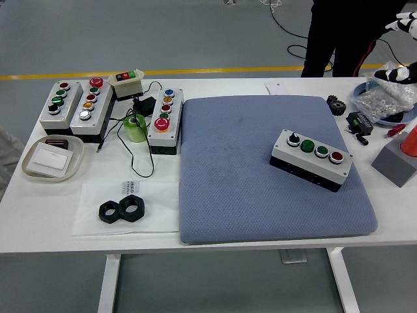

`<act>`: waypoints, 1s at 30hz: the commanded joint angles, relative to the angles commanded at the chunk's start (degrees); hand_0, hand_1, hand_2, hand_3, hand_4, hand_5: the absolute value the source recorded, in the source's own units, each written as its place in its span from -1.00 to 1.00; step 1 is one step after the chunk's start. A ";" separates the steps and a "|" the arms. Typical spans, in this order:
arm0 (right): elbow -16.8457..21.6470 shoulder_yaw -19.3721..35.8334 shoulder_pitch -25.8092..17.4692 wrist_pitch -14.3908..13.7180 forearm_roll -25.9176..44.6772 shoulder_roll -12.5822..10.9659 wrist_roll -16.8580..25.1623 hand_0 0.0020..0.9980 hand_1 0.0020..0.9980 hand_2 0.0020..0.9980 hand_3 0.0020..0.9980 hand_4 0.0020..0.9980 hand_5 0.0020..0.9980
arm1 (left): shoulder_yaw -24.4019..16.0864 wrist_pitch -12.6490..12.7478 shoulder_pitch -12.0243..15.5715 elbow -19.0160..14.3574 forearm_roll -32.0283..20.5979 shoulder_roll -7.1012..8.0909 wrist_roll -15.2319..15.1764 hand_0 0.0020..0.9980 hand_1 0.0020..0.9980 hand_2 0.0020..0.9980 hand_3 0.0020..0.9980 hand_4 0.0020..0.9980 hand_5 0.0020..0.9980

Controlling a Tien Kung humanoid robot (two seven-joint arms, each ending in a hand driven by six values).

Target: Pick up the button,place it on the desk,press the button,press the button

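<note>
A white four-control button box (311, 158) with a black base lies at an angle on the right half of the blue-grey mat (247, 189). Its top carries a black knob, two green buttons and a red button. The right robot arm shows in the head view. A person in dark clothes (339, 32) stands at the far right of the table, and the right gripper is raised at the top right corner, just above a plastic bag.
Three more button boxes (60, 104) (91, 104) (165, 120) and a small one (127, 81) stand at back left with cables and a green tape roll (135, 127). A tray (29, 171) and two black nuts (122, 210) lie front left. A gear (335, 104), bag (384, 101) and grey block (394, 163) crowd the right edge.
</note>
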 joint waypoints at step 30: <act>-12.58 -2.69 -7.49 -12.54 47.15 4.79 2.13 0.97 0.87 0.89 0.87 0.27 0.40 | -0.71 -0.13 -0.08 0.00 1.29 -0.22 0.22 0.49 0.83 0.97 0.89 0.21 1.00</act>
